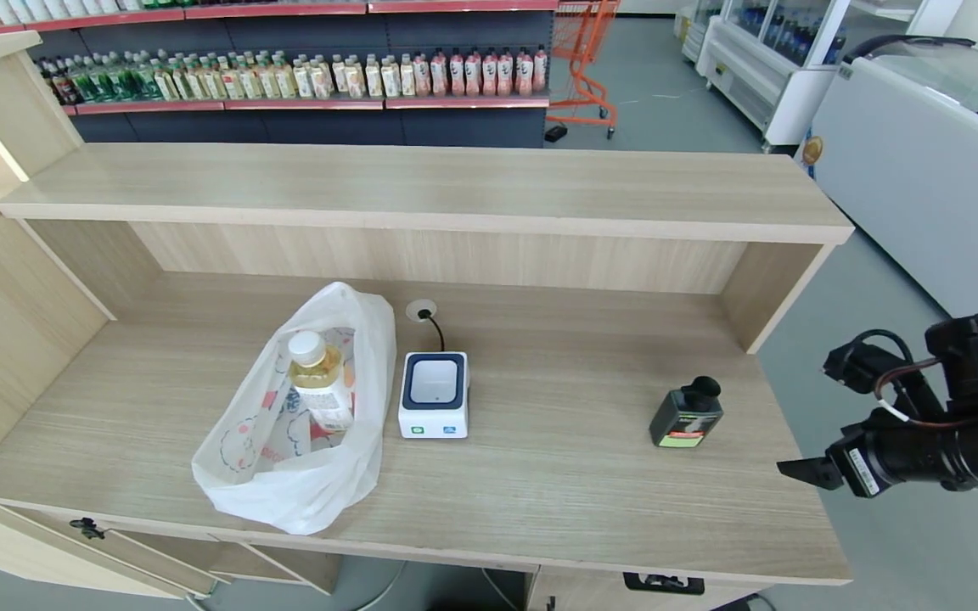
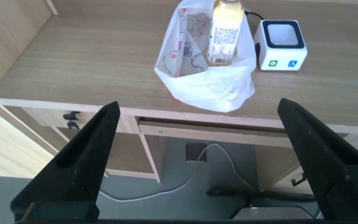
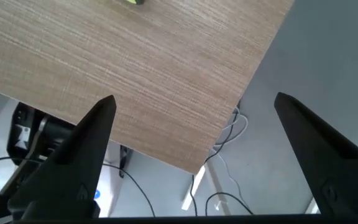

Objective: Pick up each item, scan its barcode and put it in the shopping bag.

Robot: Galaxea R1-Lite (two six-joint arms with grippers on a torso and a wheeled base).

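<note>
Two bottles on the counter [image 1: 540, 475] in the head view: a pale bottle [image 1: 319, 382] standing in the white shopping bag [image 1: 294, 458] at lower left, scanner [image 1: 434, 395] just beside at centre, a dark bottle [image 1: 686, 414] upright at right, well apart. From the left wrist, left gripper [image 2: 197, 162] spread wide and empty before the counter's front edge, a dark handle [image 2: 72, 119] beneath. From the right wrist, right gripper [image 3: 194, 162] equally wide open, holding nothing, above the counter's corner.

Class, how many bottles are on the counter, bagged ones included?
2: a white-capped bottle inside the shopping bag, a dark bottle right of the scanner. The bag may hide more.
</note>
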